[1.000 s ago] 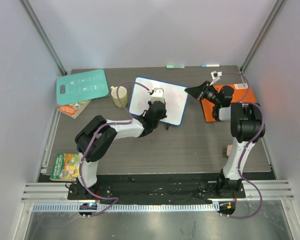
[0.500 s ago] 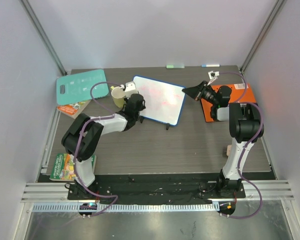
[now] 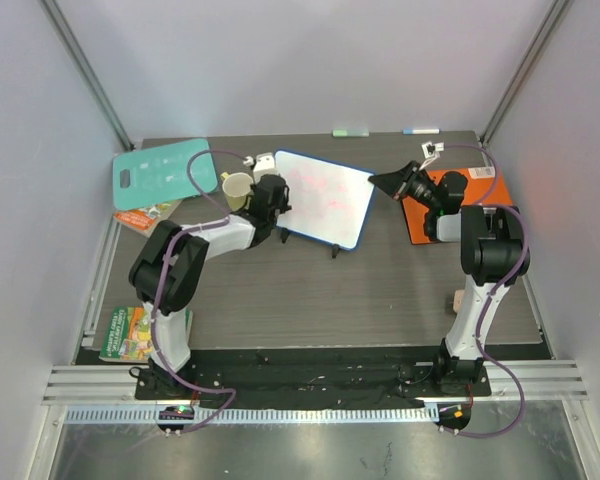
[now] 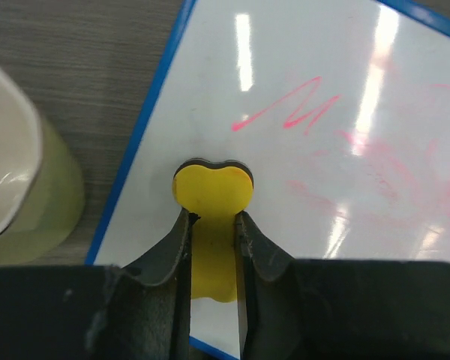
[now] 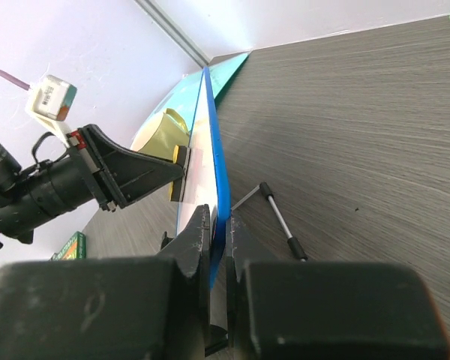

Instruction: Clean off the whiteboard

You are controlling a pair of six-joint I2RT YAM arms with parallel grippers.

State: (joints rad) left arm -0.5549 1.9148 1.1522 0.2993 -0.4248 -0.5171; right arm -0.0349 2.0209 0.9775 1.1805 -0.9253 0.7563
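Observation:
The whiteboard (image 3: 325, 197), blue-framed with faint red marks (image 4: 285, 112), stands tilted on black feet at the table's back middle. My left gripper (image 3: 273, 203) is shut on a yellow eraser (image 4: 212, 187) and presses it against the board's face near its left edge. In the left wrist view the gripper (image 4: 212, 219) has the board (image 4: 345, 225) filling the right side. My right gripper (image 3: 382, 182) is shut on the board's right edge. The right wrist view shows its jaws (image 5: 221, 219) clamping the blue frame (image 5: 214, 150), with the eraser (image 5: 177, 172) beyond.
A yellow-green mug (image 3: 237, 188) stands just left of the board. A teal cutting board (image 3: 165, 172) lies at the back left, an orange folder (image 3: 465, 205) under the right arm. Booklets (image 3: 130, 333) lie at the left edge, markers (image 3: 350, 131) at the back edge.
My left gripper swept the eraser from the board's middle out to its left edge by the mug, then came slightly back onto the board. The right gripper has kept its hold.

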